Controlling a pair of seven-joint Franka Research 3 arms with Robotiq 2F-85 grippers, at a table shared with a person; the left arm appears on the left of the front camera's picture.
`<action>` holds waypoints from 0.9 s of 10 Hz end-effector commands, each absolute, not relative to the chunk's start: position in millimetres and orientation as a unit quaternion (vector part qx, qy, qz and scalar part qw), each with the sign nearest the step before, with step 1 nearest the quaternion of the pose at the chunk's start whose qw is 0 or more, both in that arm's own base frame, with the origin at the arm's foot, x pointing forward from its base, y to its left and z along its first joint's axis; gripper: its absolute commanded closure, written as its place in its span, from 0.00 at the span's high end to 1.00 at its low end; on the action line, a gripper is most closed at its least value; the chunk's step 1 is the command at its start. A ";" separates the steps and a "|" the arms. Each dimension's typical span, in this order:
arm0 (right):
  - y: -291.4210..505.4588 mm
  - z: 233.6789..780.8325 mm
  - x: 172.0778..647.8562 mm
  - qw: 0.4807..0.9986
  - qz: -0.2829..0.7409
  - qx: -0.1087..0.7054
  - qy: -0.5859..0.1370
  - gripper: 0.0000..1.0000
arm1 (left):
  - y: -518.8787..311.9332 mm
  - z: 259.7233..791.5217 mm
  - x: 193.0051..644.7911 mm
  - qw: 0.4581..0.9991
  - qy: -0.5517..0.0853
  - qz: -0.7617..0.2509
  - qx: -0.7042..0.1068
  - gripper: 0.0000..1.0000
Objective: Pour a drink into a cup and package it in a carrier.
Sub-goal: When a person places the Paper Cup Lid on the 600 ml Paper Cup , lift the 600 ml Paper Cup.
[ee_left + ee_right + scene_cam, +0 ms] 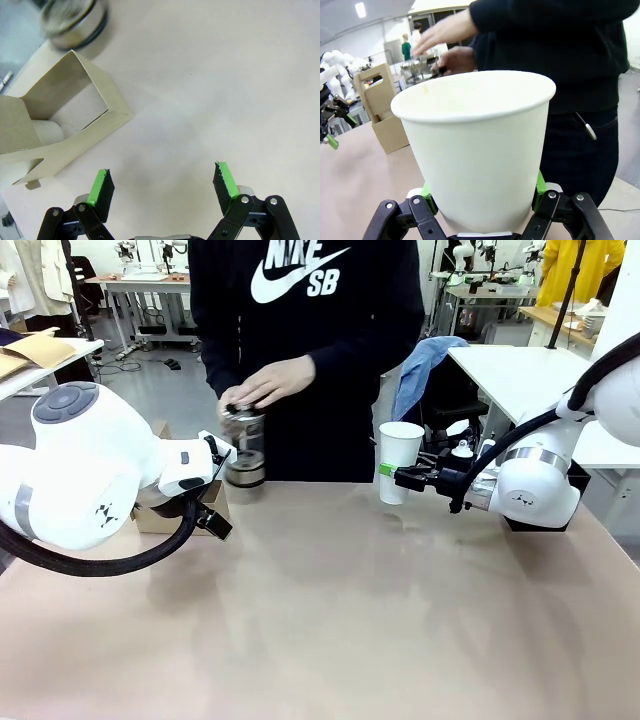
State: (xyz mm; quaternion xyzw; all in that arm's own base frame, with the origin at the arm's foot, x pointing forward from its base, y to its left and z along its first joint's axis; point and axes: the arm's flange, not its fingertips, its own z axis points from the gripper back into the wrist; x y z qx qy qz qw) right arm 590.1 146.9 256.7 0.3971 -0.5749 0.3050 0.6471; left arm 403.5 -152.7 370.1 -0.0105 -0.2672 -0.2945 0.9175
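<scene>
Right gripper (pixel 392 474) is pinching the lidless cup (pixel 400 455) low on its wall, upright near the far edge of the table (pixel 330 620); left gripper (pixel 162 182) is hovering spread near the carrier (pixel 75 110); person's hand (pixel 268 385) is gripping the jug (pixel 244 450) top (pour likely coming); job now is holding the cup level and steady.

A lab hall: behind the person (pixel 305 330), work tables (pixel 140 283) carry equipment, and cables (pixel 126 353) lie on the grey floor (pixel 165 400).
</scene>
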 end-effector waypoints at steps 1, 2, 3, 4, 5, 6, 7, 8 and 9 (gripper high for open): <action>149.1 260.7 590.9 0.648 0.300 0.400 -0.574 0.81 | -152.0 370.4 403.5 0.917 -0.268 -0.294 -0.012 1.00; 149.1 260.7 590.9 0.648 0.300 0.400 -0.574 0.81 | -152.0 370.4 403.5 0.917 -0.268 -0.294 -0.012 1.00; 149.1 260.7 590.9 0.648 0.300 0.400 -0.574 0.81 | -152.0 370.4 403.5 0.917 -0.268 -0.294 -0.012 1.00; 149.1 260.7 590.9 0.648 0.300 0.400 -0.574 0.81 | -152.0 370.4 403.5 0.917 -0.268 -0.294 -0.012 1.00; 149.1 260.7 590.9 0.648 0.300 0.400 -0.574 0.81 | -152.0 370.4 403.5 0.917 -0.268 -0.294 -0.012 1.00; 149.1 260.7 590.9 0.648 0.300 0.400 -0.574 0.81 | -152.0 370.4 403.5 0.917 -0.268 -0.294 -0.012 1.00; 149.1 260.7 590.9 0.648 0.300 0.400 -0.574 0.81 | -152.0 370.4 403.5 0.917 -0.268 -0.294 -0.012 1.00; 149.1 260.7 590.9 0.648 0.300 0.400 -0.574 0.81 | -152.0 370.4 403.5 0.917 -0.268 -0.294 -0.012 1.00; 149.1 260.7 590.9 0.648 0.300 0.400 -0.574 0.81 | -152.0 370.4 403.5 0.917 -0.268 -0.294 -0.012 1.00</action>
